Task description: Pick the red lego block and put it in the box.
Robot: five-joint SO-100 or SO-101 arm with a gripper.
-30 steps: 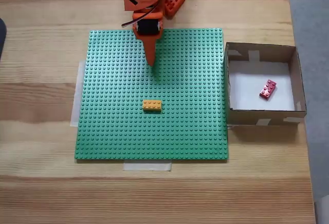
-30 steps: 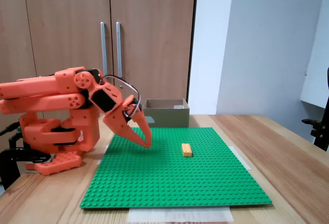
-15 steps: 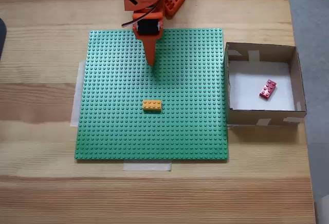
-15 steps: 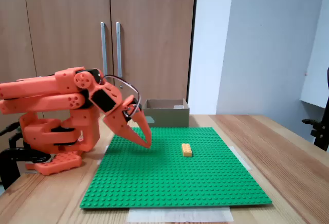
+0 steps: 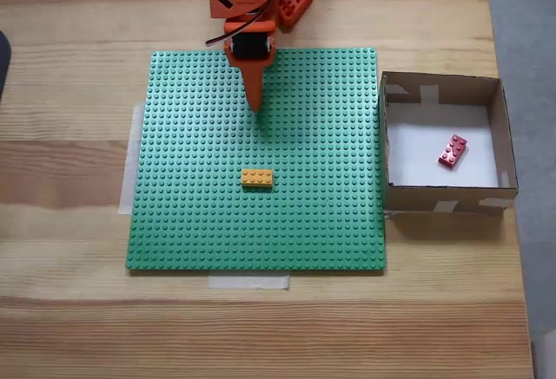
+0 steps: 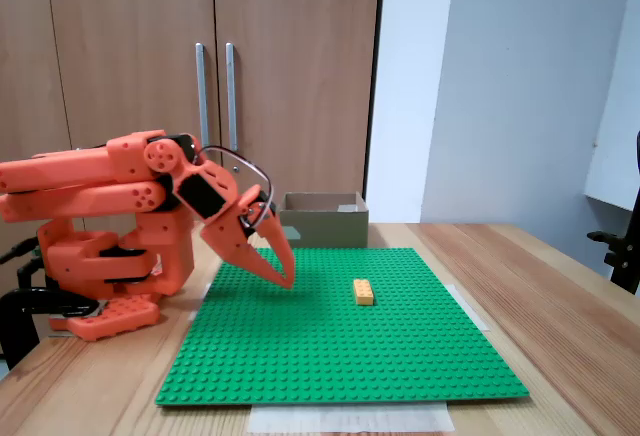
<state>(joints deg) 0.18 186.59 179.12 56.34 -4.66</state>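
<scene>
The red lego block (image 5: 453,150) already lies on the white floor of the box (image 5: 443,200), so the task looks done. The tool (image 5: 256,105) hangs empty over the green baseplate (image 5: 200,214) — fingers pressed together, well apart from the box — with nothing left but perhaps to park the arm.
</scene>
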